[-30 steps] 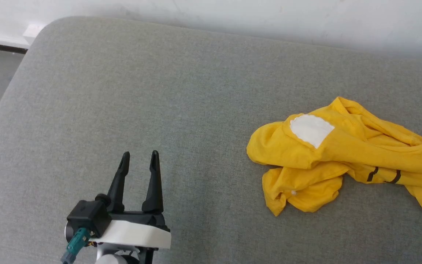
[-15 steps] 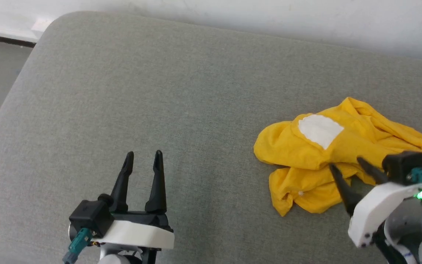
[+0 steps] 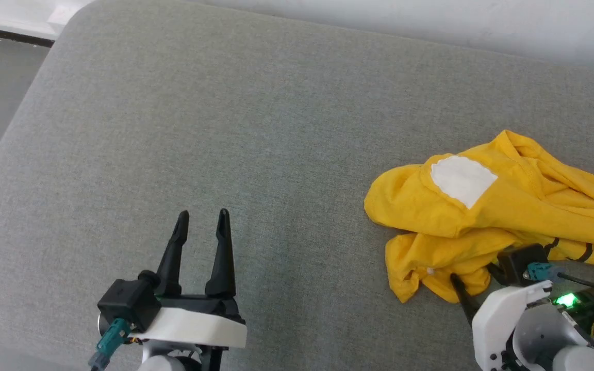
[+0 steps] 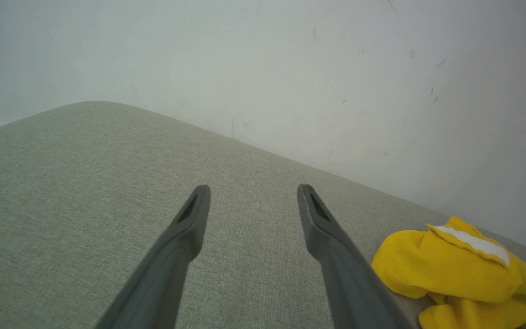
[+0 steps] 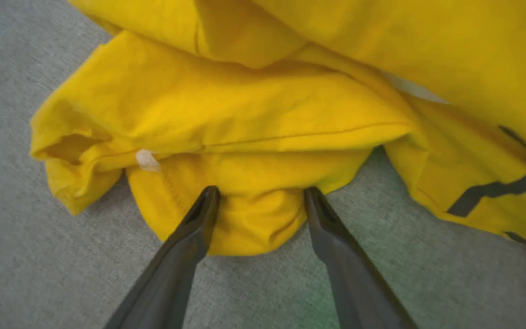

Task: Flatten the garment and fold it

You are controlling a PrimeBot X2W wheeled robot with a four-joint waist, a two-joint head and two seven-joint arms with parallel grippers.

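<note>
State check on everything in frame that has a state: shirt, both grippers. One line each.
garment: crumpled in a heap on the grey cushion, not flattened, not folded.
left gripper: open, empty, over bare cushion, apart from the garment.
right gripper: open, fingertips either side of a fold at the garment's near edge, nothing gripped.

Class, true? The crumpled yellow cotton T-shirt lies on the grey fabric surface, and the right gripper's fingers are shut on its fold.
No: the right wrist view shows the right gripper with fingers open at the fold of the crumpled yellow cotton T-shirt, which lies on the grey fabric surface.
</note>
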